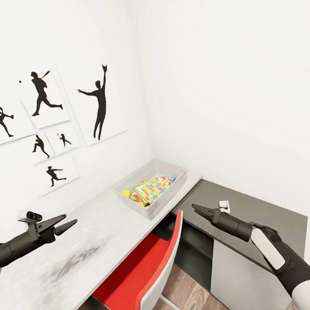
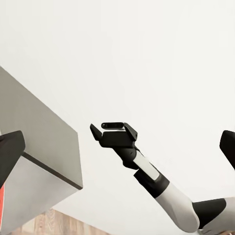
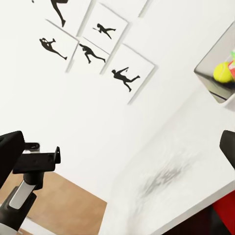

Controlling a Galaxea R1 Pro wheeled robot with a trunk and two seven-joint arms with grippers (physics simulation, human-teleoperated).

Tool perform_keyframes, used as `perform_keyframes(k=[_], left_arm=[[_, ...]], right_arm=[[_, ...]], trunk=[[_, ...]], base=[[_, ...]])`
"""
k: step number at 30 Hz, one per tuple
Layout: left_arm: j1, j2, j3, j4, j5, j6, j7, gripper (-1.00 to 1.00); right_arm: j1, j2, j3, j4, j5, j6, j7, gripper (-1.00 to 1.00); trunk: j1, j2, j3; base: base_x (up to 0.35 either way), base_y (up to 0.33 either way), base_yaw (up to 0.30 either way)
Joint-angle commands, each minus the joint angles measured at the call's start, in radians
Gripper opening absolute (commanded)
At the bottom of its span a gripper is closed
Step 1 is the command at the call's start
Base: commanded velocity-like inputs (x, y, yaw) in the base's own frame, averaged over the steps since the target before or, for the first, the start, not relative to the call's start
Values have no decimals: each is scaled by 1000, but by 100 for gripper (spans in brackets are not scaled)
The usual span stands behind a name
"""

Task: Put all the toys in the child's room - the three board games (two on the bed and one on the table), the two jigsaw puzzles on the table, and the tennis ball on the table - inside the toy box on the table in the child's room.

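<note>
Fingers of the left gripper (image 1: pixel 68 222) stand apart over the table (image 1: pixel 66 259), empty, while farther right the toy box (image 1: pixel 175 174) at the table's far corner holds bright toys (image 1: pixel 153 189), and the right gripper (image 1: pixel 197 209) hovers by the red chair (image 1: pixel 139 277), fingers spread apart.

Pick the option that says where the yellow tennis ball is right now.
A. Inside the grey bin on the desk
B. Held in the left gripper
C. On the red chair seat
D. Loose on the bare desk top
A. The tennis ball sits inside the grey bin at the far end of the desk, beside the colourful puzzle sheets.
</note>
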Motion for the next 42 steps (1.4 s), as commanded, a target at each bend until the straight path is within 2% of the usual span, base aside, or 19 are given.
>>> perform_keyframes(k=[1, 21, 30, 42], left_arm=[[-1, 0, 0, 0, -1, 11, -4, 100], [-2, 4, -3, -3, -1, 18, -4, 100], [-2, 4, -8, -8, -2, 19, -4, 100], [-2, 5, -8, -8, -2, 19, -4, 100]], right_arm=[[-1, 0, -1, 0, -6, 8, 0, 100], [-1, -4, -6, 22, -8, 8, 1, 100], [-1, -4, -6, 27, -8, 7, 0, 100], [-1, -3, -6, 29, -7, 5, -1, 100]], trunk=[[1, -2, -2], [1, -2, -2], [1, -2, -2], [1, -2, -2]], base=[[-1, 1, 0], [-1, 0, 0], [-171, 0, 0], [-17, 0, 0]])
